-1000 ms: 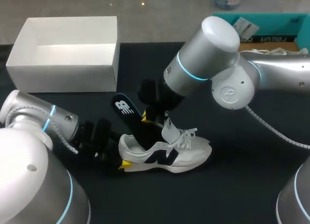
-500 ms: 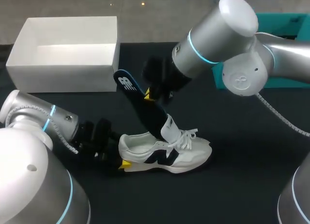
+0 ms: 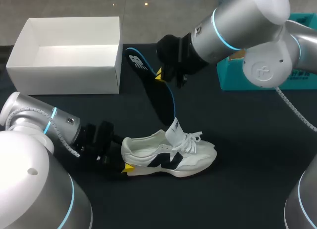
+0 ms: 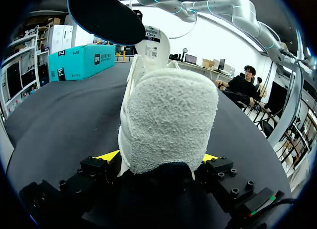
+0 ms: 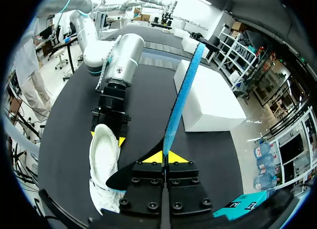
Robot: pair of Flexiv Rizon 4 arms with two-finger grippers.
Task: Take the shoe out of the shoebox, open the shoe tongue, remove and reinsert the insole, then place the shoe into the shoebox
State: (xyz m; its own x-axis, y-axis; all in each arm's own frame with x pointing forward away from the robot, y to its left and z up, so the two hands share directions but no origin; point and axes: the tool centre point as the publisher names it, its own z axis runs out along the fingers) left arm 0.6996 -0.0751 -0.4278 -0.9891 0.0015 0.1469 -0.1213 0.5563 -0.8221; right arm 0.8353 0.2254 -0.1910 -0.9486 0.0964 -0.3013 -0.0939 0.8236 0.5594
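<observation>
Head view: the white shoebox (image 3: 69, 53) sits open at the table's (image 3: 257, 189) far left corner. The white shoe (image 3: 168, 157) stands on its sole toward the near edge, well apart from the box, with its tongue (image 3: 173, 130) pulled up. The left gripper (image 3: 124, 165) is at the heel. The right gripper (image 3: 159, 74) holds the dark, blue-edged insole (image 3: 158, 93) in the air, tilted, with its lower end above the tongue and clear of the shoe. Left wrist view: the left gripper (image 4: 158, 160) is clenched on the shoe (image 4: 168, 120), a yellow tip pressed against each side of the fuzzy heel, and the insole (image 4: 104, 16) hangs overhead. Right wrist view: the right gripper (image 5: 163, 157) grasps the insole (image 5: 183, 95) by its edge, the two yellow tips pinched tight together on it. Beneath lies the shoe (image 5: 104, 160) with the left gripper (image 5: 106, 137) at its heel, and the shoebox (image 5: 208, 100) stands beyond the insole.
</observation>
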